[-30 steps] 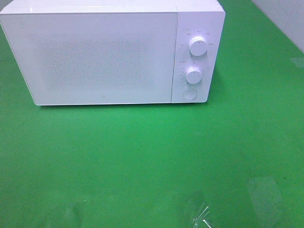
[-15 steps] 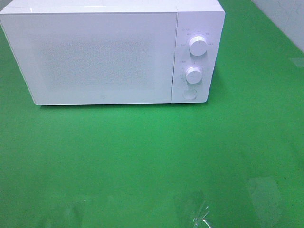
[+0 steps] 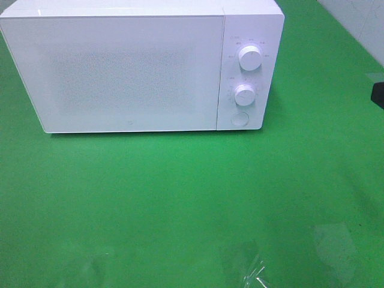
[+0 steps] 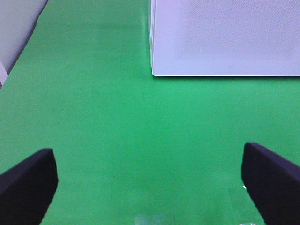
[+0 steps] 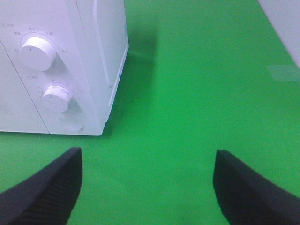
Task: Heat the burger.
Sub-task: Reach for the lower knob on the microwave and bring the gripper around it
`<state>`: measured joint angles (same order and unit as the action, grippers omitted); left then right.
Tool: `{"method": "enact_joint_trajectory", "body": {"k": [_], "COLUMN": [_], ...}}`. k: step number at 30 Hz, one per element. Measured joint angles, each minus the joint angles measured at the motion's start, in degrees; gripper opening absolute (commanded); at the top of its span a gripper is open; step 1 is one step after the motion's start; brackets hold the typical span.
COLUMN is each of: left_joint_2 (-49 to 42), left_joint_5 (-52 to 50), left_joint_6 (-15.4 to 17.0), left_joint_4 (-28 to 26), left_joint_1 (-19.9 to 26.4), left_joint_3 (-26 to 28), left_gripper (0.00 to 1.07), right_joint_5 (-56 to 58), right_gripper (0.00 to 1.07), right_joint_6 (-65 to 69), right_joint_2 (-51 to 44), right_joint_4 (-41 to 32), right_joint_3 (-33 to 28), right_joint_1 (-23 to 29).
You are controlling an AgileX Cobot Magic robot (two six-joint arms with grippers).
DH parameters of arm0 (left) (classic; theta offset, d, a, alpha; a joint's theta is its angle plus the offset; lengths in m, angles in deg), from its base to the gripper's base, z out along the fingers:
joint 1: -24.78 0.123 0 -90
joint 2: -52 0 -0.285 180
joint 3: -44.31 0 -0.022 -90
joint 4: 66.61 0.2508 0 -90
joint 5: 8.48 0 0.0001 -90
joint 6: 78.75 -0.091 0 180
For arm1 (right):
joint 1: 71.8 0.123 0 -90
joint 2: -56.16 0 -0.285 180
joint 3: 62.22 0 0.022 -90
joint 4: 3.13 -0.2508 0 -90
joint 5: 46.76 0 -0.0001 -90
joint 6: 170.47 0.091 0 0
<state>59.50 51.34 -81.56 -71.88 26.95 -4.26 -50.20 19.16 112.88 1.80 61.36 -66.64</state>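
Observation:
The burger is out of view in every frame. A white microwave stands at the back of the green table with its door shut; it also shows in the left wrist view and the right wrist view. Two round knobs and a round button sit on its right panel. My left gripper is open over bare green cloth in front of the door's left corner. My right gripper is open, to the right of the control panel. Nothing lies between either pair of fingers.
A dark part of the right arm shows at the right edge of the high view. A crinkled bit of clear plastic lies near the table's front edge. A white wall borders the table at the back right.
A dark part of the right arm has come into the high view at its right edge. The microwave has not moved and its door stays shut.

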Motion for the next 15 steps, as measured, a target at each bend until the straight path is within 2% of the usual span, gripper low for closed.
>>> {"method": "enact_joint_trajectory", "body": {"k": [6, 9, 11, 15], "left_joint_2": [0.00, 0.00, 0.00, 0.00], "left_joint_5": [0.00, 0.00, 0.00, 0.00], "left_joint_6": [0.00, 0.00, 0.00, 0.00], "left_joint_4": [0.00, 0.00, 0.00, 0.00], "left_joint_1": [0.00, 0.00, 0.00, 0.00], "left_joint_3": [0.00, 0.00, 0.00, 0.00], "left_gripper": [1.01, 1.01, 1.01, 1.01], "right_joint_5": [-13.41, -16.50, -22.23, -26.93], "right_gripper": [0.74, 0.74, 0.74, 0.74], "right_joint_6": [0.00, 0.00, -0.23, -1.89], "right_joint_2": [5.33, 7.39, 12.32, 16.16], "right_joint_4": [0.00, -0.46, -3.15, -5.79], "right_joint_3": [-3.95, -4.41, -4.98, -5.79], "right_joint_1": [0.00, 0.00, 0.00, 0.17]}}
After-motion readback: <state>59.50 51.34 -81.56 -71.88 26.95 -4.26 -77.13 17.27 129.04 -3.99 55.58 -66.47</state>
